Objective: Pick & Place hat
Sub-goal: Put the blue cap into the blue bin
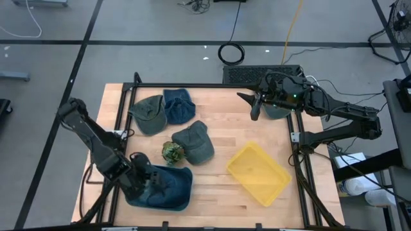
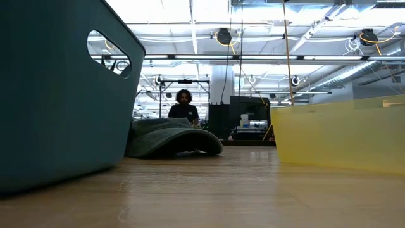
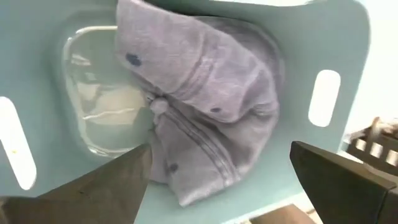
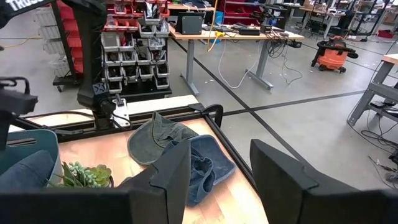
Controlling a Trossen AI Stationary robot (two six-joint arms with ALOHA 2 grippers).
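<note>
Blue-grey cloth fills the teal bin (image 3: 56,74) at the table's near left corner: a hat (image 3: 205,106) lies crumpled inside it, crown folded over, stitched seams and eyelets showing. Above it hangs the left gripper (image 3: 217,180), fingers spread wide and touching nothing, so the hat looks released into the bin.

Four more hats wait on the wood: a green one (image 1: 149,114) and a blue one (image 1: 178,105) overlapping at the far left, a grey-green one (image 1: 196,142) near the middle, just beside a small plant (image 1: 171,151), and another green one at the far right. A yellow tray (image 1: 258,173) sits empty to the right.

The right gripper (image 1: 255,105) hangs over the far right of the table, part open and holding nothing.

These hats should be light, limp and easily bunched; the brim is probably the stiffest part. A pinch on the brim's edge or a raised fold of crown would likely hold, while a flat crown panel may slip away.
</note>
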